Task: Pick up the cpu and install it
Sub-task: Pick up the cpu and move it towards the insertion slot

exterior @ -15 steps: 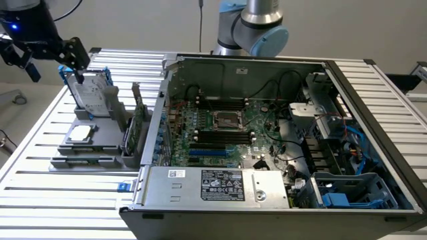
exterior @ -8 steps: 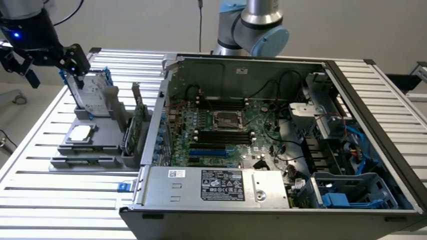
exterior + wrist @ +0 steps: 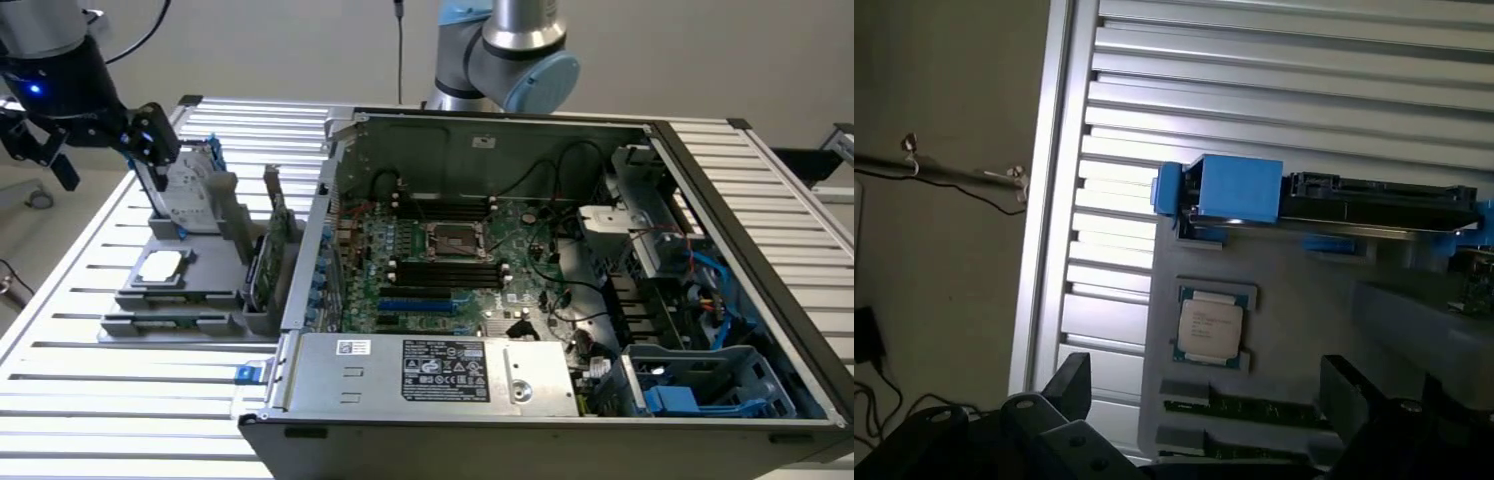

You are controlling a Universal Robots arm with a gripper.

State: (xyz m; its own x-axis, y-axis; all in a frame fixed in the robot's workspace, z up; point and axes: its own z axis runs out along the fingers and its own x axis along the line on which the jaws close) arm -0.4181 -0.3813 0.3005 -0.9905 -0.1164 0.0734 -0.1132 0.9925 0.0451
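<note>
In the upper left of the exterior view the black gripper (image 3: 110, 160) hangs above the bench (image 3: 80, 385) with its two fingers spread wide apart and nothing between them. Below it and slightly toward the exterior view's right, the cpu (image 3: 160, 265) lies flat, silvery top up, in a recess of a gray parts tray (image 3: 200, 300) that sits on the slatted bench at the left of the frame. In the wrist view the cpu (image 3: 1209, 327) lies in its tray pocket, clear of the open gripper (image 3: 1204, 400), whose dark fingers (image 3: 1069, 385) stand to either side of it without touching it. On the same tray a hard drive (image 3: 1374, 195) in a blue bracket (image 3: 1234, 188) stands on edge, and memory sticks (image 3: 1254, 408) lie in slots near the cpu. An open computer case (image 3: 494, 118) fills the centre and right of the exterior view, its motherboard socket (image 3: 451, 240) uncovered, well apart from the cpu.
</note>
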